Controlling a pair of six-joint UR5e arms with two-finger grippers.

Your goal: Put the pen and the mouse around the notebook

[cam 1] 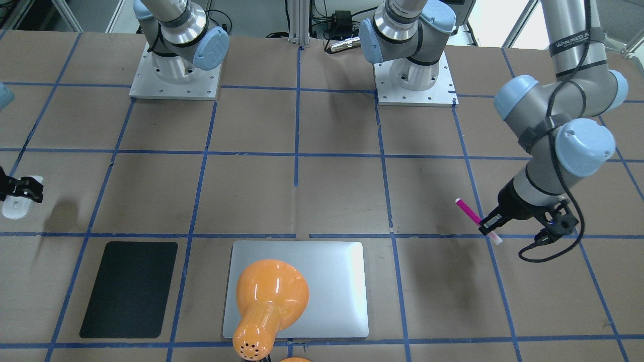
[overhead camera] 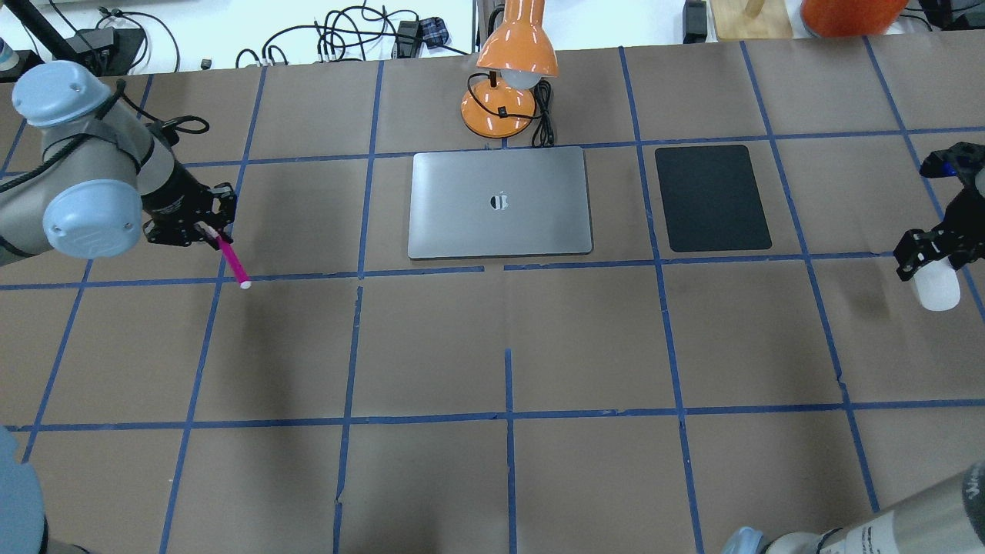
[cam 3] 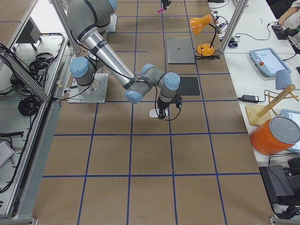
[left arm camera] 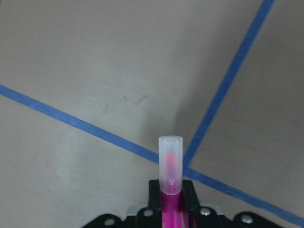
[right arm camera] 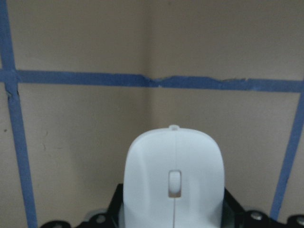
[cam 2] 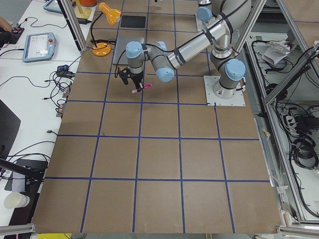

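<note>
Two grips: each of them is clamped on something, neither one spread wide.
Left gripper point(overhead camera: 202, 231): its fingers are pressed against the pen point(overhead camera: 233, 264) near the pale cap end. In the left wrist view the translucent cap pokes out just past the fingertips.
Pen: tilted, with the long magenta body sticking out of the gripper toward the robot's side of the table. It is held up in the air — its shadow falls on the paper apart from it.
Right gripper point(overhead camera: 935, 248): narrowed around the rear of the mouse point(overhead camera: 939, 288), whose rounded front juts out ahead of the black fingers.
Mouse: top side up toward the wrist camera, with the centre line and wheel slot showing. It is off the table too, its shadow lying well to one side.
Notebook point(overhead camera: 500, 201): lies flat and closed at the middle of the far side of the table point(overhead camera: 508, 477). The pen is well off to its left and the mouse well off to its right.
Black pad point(overhead camera: 712, 198): lies flat between the notebook and the mouse, nearer the notebook.
Orange lamp point(overhead camera: 515, 54): its base sits just beyond the notebook's far edge — from the front camera its head overlaps the grey lid.
</note>
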